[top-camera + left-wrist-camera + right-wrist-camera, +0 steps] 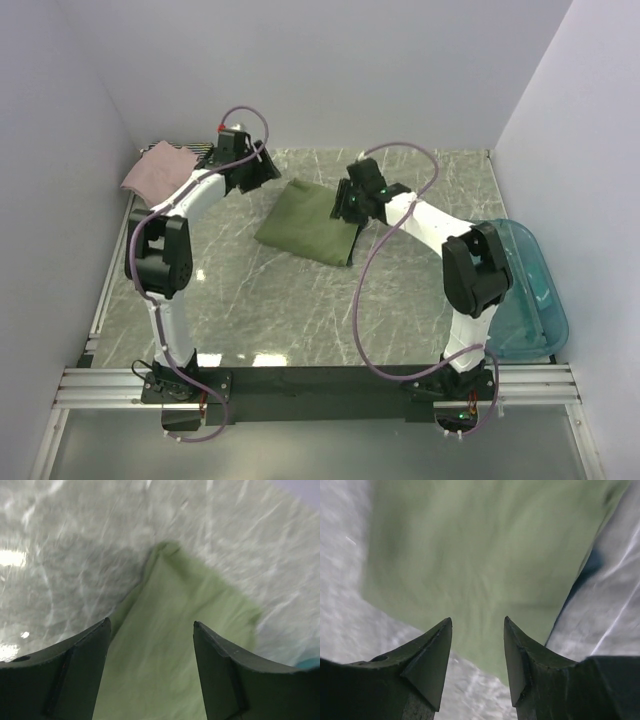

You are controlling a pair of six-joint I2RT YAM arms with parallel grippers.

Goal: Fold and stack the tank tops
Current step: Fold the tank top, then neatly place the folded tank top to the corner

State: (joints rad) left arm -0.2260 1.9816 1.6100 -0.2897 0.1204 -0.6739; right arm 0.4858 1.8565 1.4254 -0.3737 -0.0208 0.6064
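Folds could spill: green top (310,222) lies folded on worktop (300,300), left end effector (262,172) released off its left corner, right end effector (350,205) released over its right edge. Pinching one layer could unfold it before it reaches pink top (157,168), far left.

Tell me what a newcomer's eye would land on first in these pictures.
The folded olive-green tank top lying mid-table draws the eye first, with the left gripper and right gripper poised open on either side of it, holding nothing. Next come the pale pink tank top folded in the far left corner and the translucent teal tub at the table's right edge.
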